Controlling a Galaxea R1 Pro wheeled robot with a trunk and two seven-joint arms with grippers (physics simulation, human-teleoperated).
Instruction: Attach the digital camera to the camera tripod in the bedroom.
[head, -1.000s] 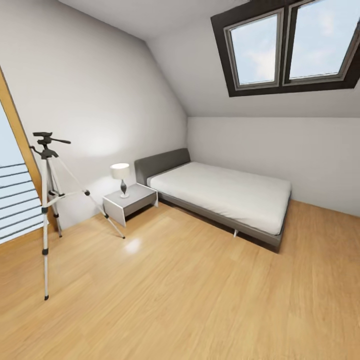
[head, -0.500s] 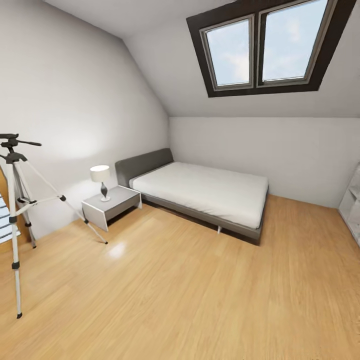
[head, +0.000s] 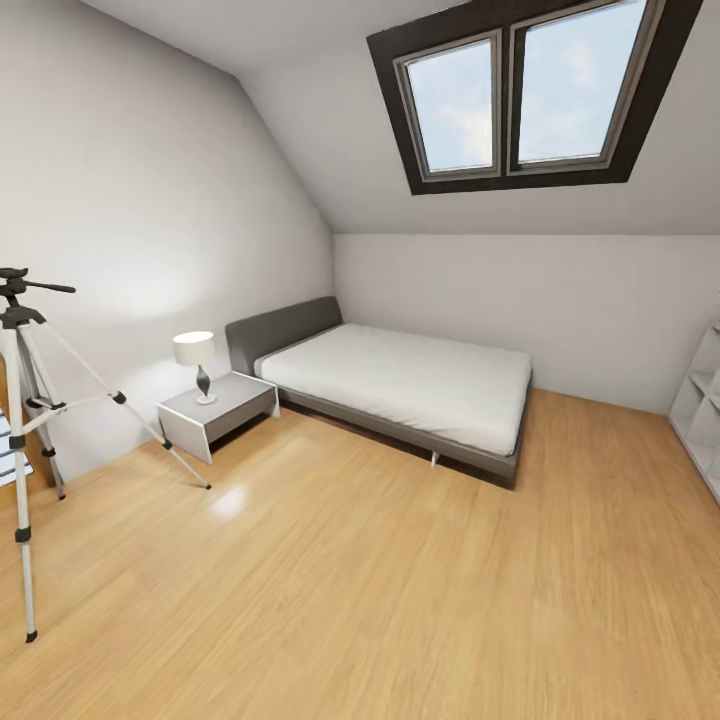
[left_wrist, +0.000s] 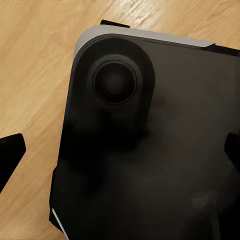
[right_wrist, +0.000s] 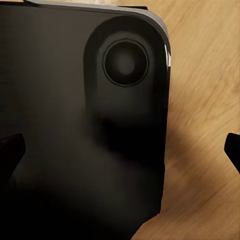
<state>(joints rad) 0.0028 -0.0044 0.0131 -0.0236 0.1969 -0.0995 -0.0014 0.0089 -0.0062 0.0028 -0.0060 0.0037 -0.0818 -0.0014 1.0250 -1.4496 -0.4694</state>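
Note:
The camera tripod (head: 18, 316) stands at the left edge of the head view on silver-white legs, its black head and pan handle on top with nothing mounted there. It is in the bedroom, on the light wood floor (head: 400, 590). The digital camera is out of view. In the left wrist view my left gripper (left_wrist: 120, 152) is open, its dark fingertips (left_wrist: 11, 149) far apart over the robot's black base, with nothing between them. My right gripper (right_wrist: 120, 150) is also open and empty above that black base.
A grey low bed (head: 400, 385) with a white mattress sits against the far wall. A grey nightstand (head: 215, 412) with a lamp (head: 194, 350) stands between bed and tripod. A white shelf (head: 700, 410) is at the right edge. A dark-framed skylight (head: 520, 90) is overhead.
The head view has swung to the right, so the tripod now sits at the picture's left edge and a shelf has come in at the right. Nothing in the room moved.

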